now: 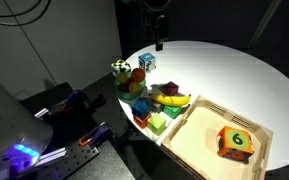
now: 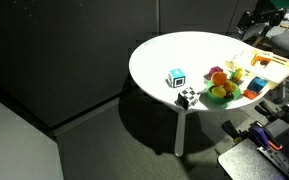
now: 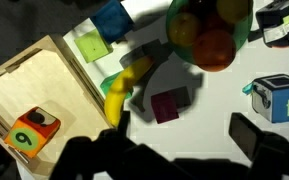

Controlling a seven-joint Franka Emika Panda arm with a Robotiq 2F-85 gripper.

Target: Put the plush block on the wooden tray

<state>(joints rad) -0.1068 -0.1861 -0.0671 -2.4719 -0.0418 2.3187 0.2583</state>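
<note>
The plush block [image 1: 235, 141], red and orange with a "6" on a yellow-green patch, lies inside the wooden tray [image 1: 199, 118] at the near right of the white round table. In the wrist view the block [image 3: 34, 130] sits in the tray's [image 3: 39, 75] lower left corner. My gripper [image 1: 159, 42] hangs high above the table, close to the tray. In the wrist view its dark fingers [image 3: 184, 128] are spread apart with nothing between them, over bare tabletop near a small purple block [image 3: 169, 105].
A banana [image 1: 174, 99], a green bowl of fruit [image 3: 209, 30] and small coloured blocks [image 1: 149, 118] lie beside the tray. A pale blue-and-white cube [image 1: 145, 62] and a black-and-white checkered cube [image 1: 119, 68] stand near the table edge. Dark equipment [image 1: 54, 120] stands off the table.
</note>
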